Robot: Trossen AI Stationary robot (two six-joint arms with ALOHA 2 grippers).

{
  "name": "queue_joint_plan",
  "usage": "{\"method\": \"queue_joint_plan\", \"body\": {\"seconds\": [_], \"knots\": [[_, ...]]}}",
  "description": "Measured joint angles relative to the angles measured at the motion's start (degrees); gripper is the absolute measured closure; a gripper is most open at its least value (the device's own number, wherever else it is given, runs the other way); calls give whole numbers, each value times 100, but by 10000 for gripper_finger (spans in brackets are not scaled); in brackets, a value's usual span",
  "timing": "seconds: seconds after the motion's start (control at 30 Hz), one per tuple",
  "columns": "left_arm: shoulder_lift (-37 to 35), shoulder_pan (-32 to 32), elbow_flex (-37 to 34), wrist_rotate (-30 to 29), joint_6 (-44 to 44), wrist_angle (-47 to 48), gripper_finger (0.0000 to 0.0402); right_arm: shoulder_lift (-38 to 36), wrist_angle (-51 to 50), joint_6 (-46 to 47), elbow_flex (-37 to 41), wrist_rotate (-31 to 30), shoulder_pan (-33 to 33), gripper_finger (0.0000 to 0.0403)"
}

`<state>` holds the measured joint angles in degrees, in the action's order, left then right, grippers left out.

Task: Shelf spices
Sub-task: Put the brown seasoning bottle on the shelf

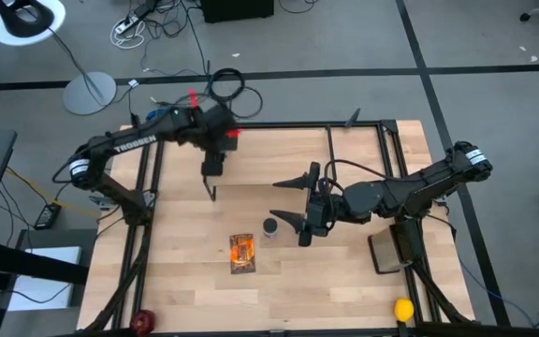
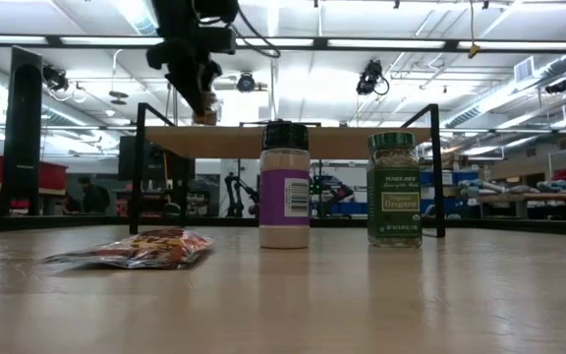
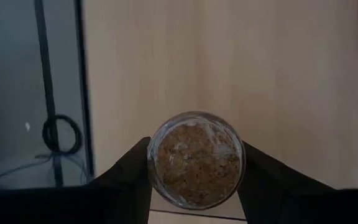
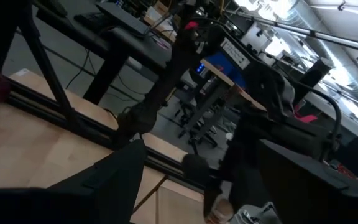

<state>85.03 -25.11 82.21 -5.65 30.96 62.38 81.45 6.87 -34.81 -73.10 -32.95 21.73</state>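
My left gripper (image 1: 212, 178) points down over the left end of the shelf (image 1: 269, 154), shut on the tiny jar (image 3: 196, 160). In the low view the jar (image 2: 202, 117) is right at the top board (image 2: 342, 143); whether it rests there I cannot tell. The purple-labelled jar (image 2: 284, 187) and the green-lidded jar (image 2: 394, 189) stand upright on the table in front of the shelf. The flat packet (image 1: 242, 253) lies to their left. My right gripper (image 1: 277, 200) hovers open beside the dark-lidded jar (image 1: 270, 227). It hides the green-lidded jar from above. My left gripper pinches the tiny jar between its two fingers (image 3: 132, 180), one on each side of the round wall (image 3: 156, 163). It comes from above, pointing down. The jar's round end faces the wrist camera and shows brown spice through clear glass.
A yellow ball (image 1: 402, 309) lies at the table's near right corner and a dark red thing (image 1: 142, 322) at the near left corner. Black frame rails (image 1: 148, 234) run along the table's sides. Bare tabletop (image 1: 326, 281) stretches near the front edge.
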Motion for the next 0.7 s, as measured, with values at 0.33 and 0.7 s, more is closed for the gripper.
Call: {"method": "queue_joint_plan", "body": {"seconds": [0.33, 0.7], "knots": [[59, -1229, 0, 1537, 1174, -246, 226, 0, -5, -18, 0, -2, -1, 99], [350, -1690, -2, 1941, 1600, -155, 226, 0, -3, -31, 0, -2, -3, 99]]}}
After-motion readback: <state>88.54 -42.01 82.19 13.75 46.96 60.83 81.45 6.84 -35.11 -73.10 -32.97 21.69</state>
